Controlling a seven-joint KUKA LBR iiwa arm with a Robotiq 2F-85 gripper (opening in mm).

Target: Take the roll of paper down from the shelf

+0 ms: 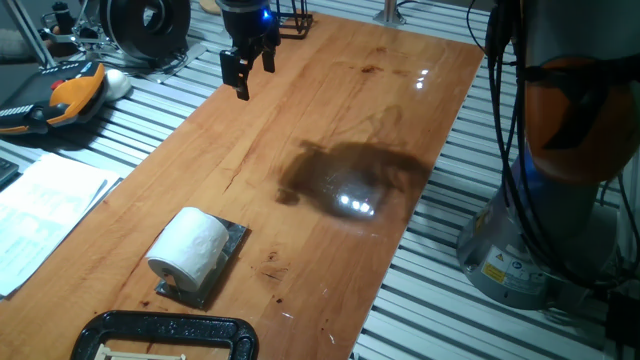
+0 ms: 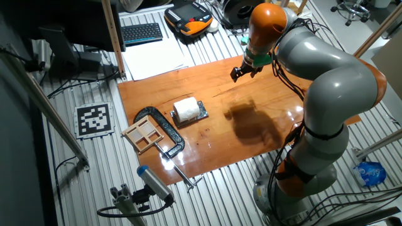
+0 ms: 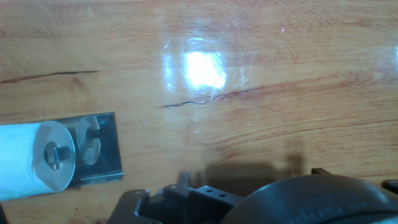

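White toilet-paper roll lying on its side on the shelf, a small shiny grey metal plate, hollow core turned toward the near bench edge in one fixed view. Sits toward the left, near end of the wooden bench, just behind a black clamp frame. Further left, off the board, flat white paper sheets on the slatted metal surface, and an orange-and-black handheld pendant beyond them. Farther right and well apart from the roll, hovering above the far end of the board: black two-finger tool, fingers wide apart with nothing between them, blue light glowing above. Right of centre, a dark shadow and bright light reflections on the wood. In the other fixed view, same roll on the plate beside the clamp, tool well off to the right under the orange wrist joint. In the hand view, roll and plate at the left edge.
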